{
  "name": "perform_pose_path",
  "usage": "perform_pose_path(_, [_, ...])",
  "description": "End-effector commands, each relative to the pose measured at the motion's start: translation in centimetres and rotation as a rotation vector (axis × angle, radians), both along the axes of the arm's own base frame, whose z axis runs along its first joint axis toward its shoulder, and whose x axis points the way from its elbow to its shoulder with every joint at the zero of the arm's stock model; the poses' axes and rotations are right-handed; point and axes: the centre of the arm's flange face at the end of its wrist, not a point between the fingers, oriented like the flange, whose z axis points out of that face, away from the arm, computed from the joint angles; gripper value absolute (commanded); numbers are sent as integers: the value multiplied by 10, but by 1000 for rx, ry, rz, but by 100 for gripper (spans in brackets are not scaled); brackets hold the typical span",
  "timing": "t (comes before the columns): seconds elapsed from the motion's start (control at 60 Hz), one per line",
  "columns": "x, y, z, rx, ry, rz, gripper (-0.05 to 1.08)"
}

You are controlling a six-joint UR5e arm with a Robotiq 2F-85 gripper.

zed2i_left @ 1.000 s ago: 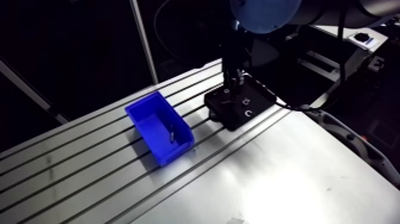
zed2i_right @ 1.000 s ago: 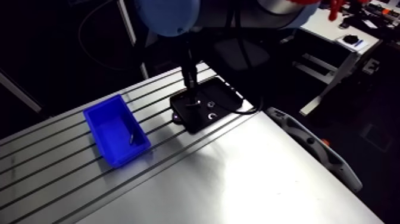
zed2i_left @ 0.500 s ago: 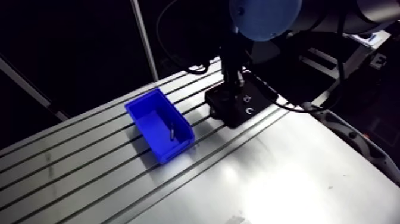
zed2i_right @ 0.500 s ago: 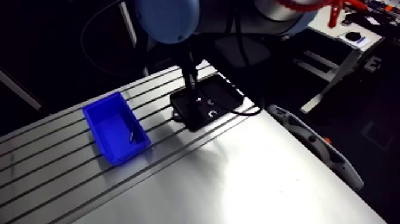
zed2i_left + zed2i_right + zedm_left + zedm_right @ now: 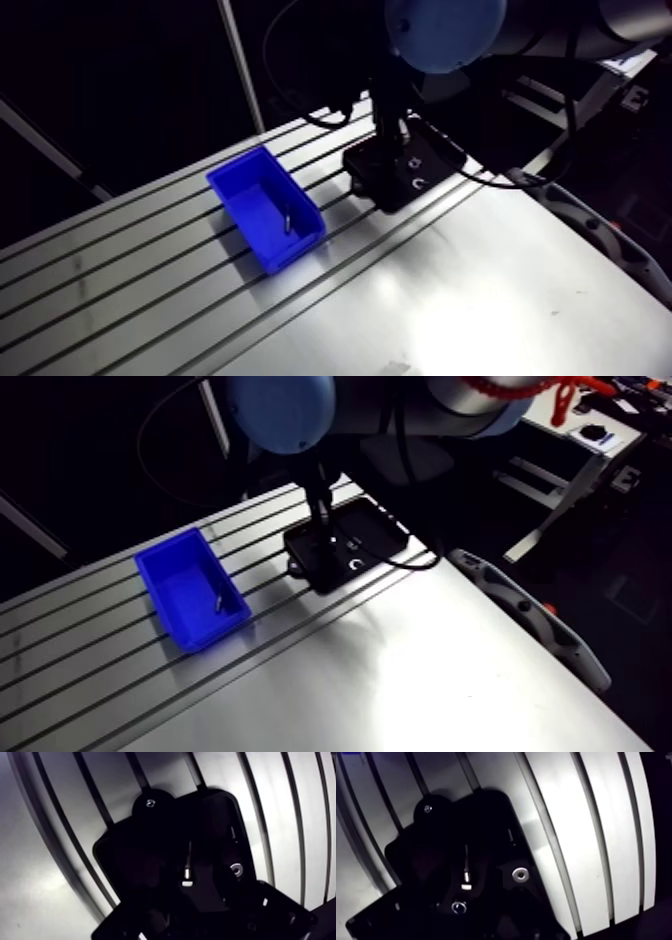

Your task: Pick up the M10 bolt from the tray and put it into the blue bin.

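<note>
Looking first at the arm view, I see the gripper [image 5: 387, 150] hanging straight down over the black tray [image 5: 428, 160], which sits on the slotted bench [image 5: 150, 290]. The blue bin [image 5: 296, 254] stands well apart from the tray, further along the slots. One slim metal piece [image 5: 287, 218] already lies inside the bin. From here the gripper is too small and dark to read.

In the wrist view the bolt [image 5: 188, 859] lies flat in the middle of the tray, its bright head end towards the gripper. A ring-shaped washer [image 5: 236, 870] rests beside it. A small screw [image 5: 150, 802] sits on the tray's far tab. The fingers are lost against the dark tray, so I cannot tell whether they stand wide or narrow. Nothing suggests they hold the bolt.

I judge the pick not yet made, and the risks lie in the grasp. The bolt is thin and round, so a closing off its centre line could roll it aside or pinch only the head. A weak pinch could let it tilt and drop on the way over, perhaps into a bench slot. The washer is near enough to be nudged or caught by mistake.
</note>
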Motion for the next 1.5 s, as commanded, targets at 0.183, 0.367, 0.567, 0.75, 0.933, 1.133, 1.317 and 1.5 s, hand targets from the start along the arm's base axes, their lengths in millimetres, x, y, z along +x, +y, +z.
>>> perform_pose_path(0.183, [0, 0, -3, 4, 4, -2, 53])
perform_pose_path(0.367, [0, 0, -4, 4, 4, -2, 54])
perform_pose_path(0.567, [0, -1, -10, -2, -5, 0, 54])
perform_pose_path(0.75, [2, 0, -13, 11, -7, 0, 54])
perform_pose_path(0.933, [1, 1, -14, 22, -11, 3, 55])
perform_pose_path(1.133, [2, 1, -15, 21, -12, 4, 59])
perform_pose_path(1.317, [2, 0, -15, 20, -13, 6, 61])
perform_pose_path(1.5, [3, -2, -18, 17, -18, 6, 62])
